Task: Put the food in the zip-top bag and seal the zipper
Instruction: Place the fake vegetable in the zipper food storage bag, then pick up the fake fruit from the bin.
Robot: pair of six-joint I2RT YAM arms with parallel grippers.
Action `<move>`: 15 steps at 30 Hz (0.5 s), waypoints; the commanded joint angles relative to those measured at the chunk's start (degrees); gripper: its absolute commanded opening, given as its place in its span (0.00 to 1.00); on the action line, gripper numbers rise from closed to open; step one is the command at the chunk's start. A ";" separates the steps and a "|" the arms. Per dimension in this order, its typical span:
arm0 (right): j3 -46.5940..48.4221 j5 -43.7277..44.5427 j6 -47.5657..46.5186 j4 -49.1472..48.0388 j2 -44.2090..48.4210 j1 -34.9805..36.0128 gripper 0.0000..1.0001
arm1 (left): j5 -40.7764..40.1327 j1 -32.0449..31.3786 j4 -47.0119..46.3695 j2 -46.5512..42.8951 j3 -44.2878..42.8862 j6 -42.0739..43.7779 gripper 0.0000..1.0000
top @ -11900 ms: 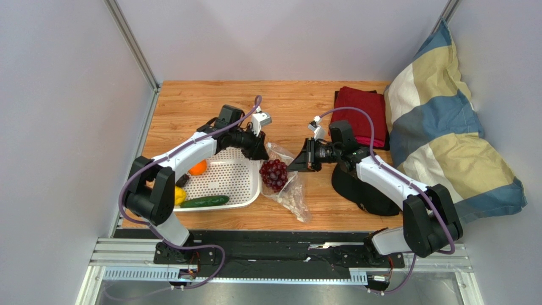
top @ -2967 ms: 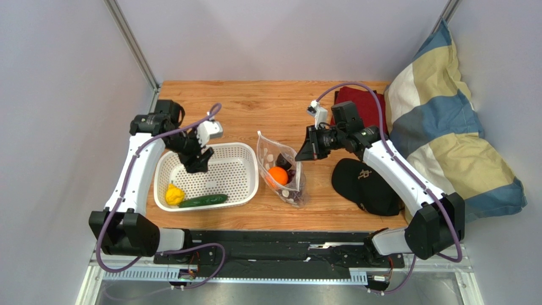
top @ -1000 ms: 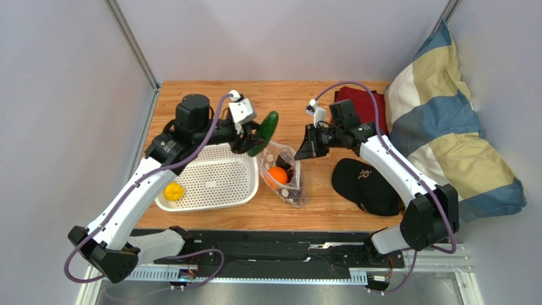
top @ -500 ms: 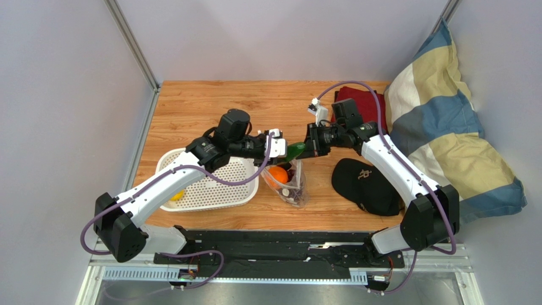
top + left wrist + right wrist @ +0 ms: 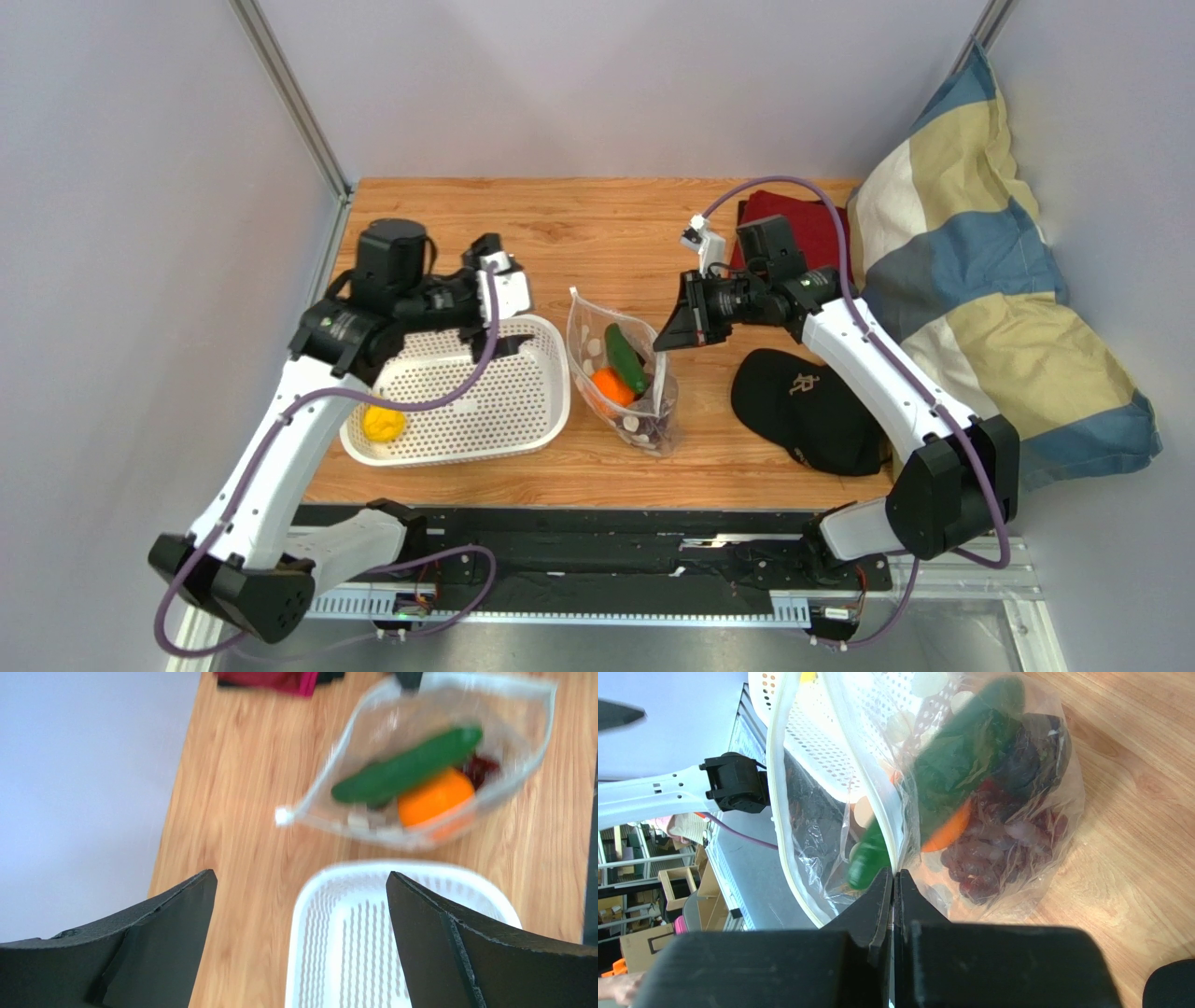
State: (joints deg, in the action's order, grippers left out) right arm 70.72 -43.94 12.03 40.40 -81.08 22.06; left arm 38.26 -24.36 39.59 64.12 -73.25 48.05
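Note:
The zip-top bag (image 5: 627,375) stands open on the table, to the right of the white basket (image 5: 463,420). Inside it lie the green cucumber (image 5: 407,765), the orange (image 5: 436,796), the dark red grapes (image 5: 997,861) and a dark purple fruit (image 5: 1032,749). My right gripper (image 5: 894,875) is shut on the bag's mouth edge, on the zipper strip (image 5: 774,777), and holds it up. My left gripper (image 5: 300,938) hangs open and empty above the basket's far rim, left of the bag. The yellow bell pepper lies in the basket.
A black cap (image 5: 809,409) lies right of the bag, under my right arm. A folded red cloth (image 5: 800,252) sits at the back right, and a striped pillow (image 5: 982,280) leans against the right wall. Grey walls close in both sides.
My left gripper has let the cucumber go into the bag, opened wide and drawn back left over the basket. The right gripper still holds the bag's edge.

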 commanded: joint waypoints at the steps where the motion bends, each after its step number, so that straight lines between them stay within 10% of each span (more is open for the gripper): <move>1: 2.67 -1.41 -1.57 -0.06 1.98 -0.27 0.00 | 4.18 8.51 21.72 -2.42 -1.89 7.92 0.99; 6: 3.20 -1.67 -2.36 0.90 1.62 -0.27 0.00 | -2.36 19.68 39.47 3.02 -0.84 20.56 0.92; 15: 1.80 -0.79 -2.98 1.43 2.94 -0.27 0.00 | -22.58 25.94 30.23 5.84 12.51 25.87 0.94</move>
State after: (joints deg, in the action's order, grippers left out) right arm 71.00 -44.21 10.48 41.80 -80.79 22.00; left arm 26.22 1.43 71.99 70.87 -64.12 68.18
